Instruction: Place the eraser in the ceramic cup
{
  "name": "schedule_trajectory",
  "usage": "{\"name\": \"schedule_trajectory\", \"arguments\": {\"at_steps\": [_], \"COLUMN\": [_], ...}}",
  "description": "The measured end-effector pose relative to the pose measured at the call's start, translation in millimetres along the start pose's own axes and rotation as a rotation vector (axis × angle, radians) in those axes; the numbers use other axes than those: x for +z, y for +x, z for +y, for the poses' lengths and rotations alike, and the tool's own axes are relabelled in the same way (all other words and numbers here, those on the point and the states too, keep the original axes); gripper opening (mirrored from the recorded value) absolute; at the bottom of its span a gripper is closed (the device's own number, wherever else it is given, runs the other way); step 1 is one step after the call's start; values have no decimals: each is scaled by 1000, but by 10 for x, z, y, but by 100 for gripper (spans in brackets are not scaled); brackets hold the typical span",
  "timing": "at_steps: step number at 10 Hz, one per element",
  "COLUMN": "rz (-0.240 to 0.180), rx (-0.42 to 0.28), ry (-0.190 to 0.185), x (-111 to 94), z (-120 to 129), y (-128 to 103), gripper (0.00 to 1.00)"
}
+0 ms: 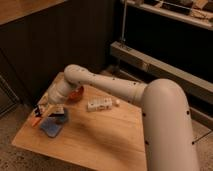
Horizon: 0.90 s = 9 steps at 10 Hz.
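Note:
My gripper hangs low over the left end of the wooden table, at the end of the white arm that reaches in from the right. It is partly open, and I cannot tell whether anything sits in it. The ceramic cup, small, round and dark blue-grey, stands just right of the gripper, close against it. I cannot pick out the eraser; it may be hidden at the gripper.
A flat light-blue square pad lies in front of the cup. A low red-orange bowl sits behind the wrist. A white oblong pack lies mid-table. A small orange item rests at the table's left edge. Dark shelving stands behind.

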State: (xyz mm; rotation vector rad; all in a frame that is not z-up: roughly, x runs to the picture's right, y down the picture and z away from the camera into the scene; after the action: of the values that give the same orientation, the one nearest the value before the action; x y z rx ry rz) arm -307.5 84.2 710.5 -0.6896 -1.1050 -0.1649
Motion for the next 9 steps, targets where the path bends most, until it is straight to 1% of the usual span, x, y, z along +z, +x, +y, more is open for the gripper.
{"name": "schedule_trajectory", "arguments": {"at_steps": [2,5,9], "rz": [-25,-52,-55], "rx": [9,8,-1], "ry": [10,10,-9], "x": [-45,-62,-30], "z": [9,43,97], "y": [1,-14,-13], "gripper": [30,30,30]}}
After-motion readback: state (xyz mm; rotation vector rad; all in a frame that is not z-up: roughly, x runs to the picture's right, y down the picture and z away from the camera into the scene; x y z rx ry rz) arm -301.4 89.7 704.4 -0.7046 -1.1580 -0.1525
